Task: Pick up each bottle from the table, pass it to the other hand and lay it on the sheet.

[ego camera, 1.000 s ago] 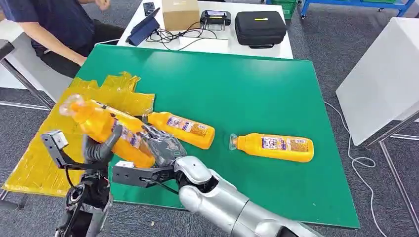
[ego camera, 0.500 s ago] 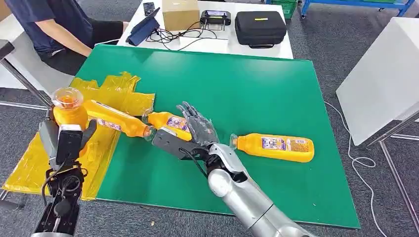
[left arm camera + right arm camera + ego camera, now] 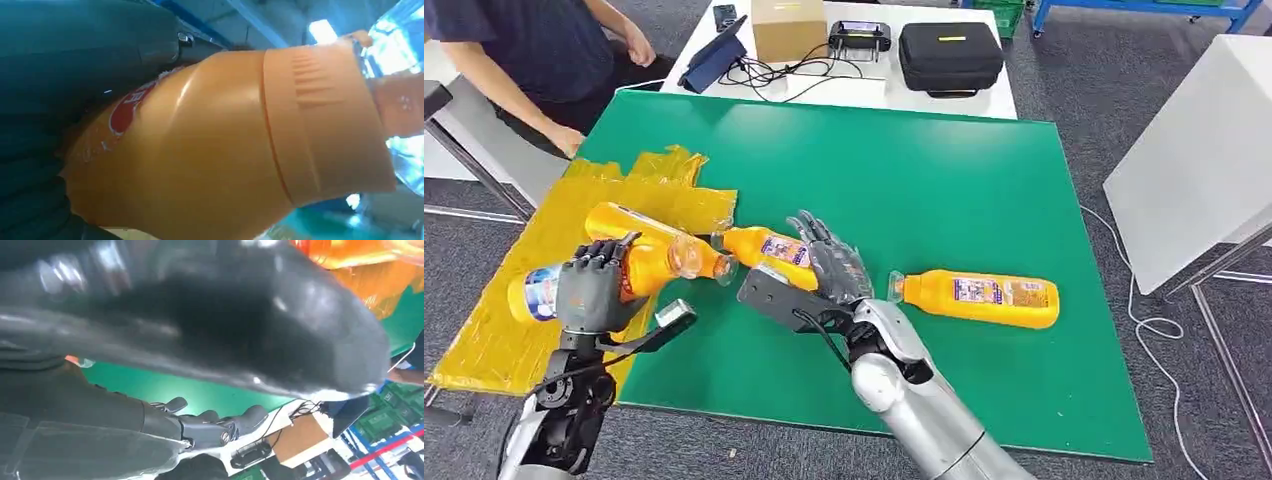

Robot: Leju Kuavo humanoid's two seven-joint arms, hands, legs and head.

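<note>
My left hand [image 3: 592, 292] grips an orange bottle [image 3: 646, 268] around its middle and holds it nearly level over the yellow sheet [image 3: 514, 345]. In the left wrist view that bottle [image 3: 225, 140] is very close. A second orange bottle [image 3: 629, 222] lies on the sheet just behind it. A third bottle [image 3: 786, 252] lies on the green table [image 3: 904, 170], partly hidden by my right hand [image 3: 829, 262], which is open with its fingers spread and holds nothing. A fourth bottle [image 3: 979, 298] lies further right. The right wrist view catches dark fingers [image 3: 215, 426].
A person [image 3: 534, 55] sits at the far left corner, one hand near the sheet's back edge. Behind the green table a white table carries a black case [image 3: 951, 55], a cardboard box [image 3: 789, 27] and cables. Another white table [image 3: 1204, 150] stands at the right.
My right hand moved, open and empty, to the right over the green table. My left hand, keeping the bottle, turned it from upright to nearly level over the sheet.
</note>
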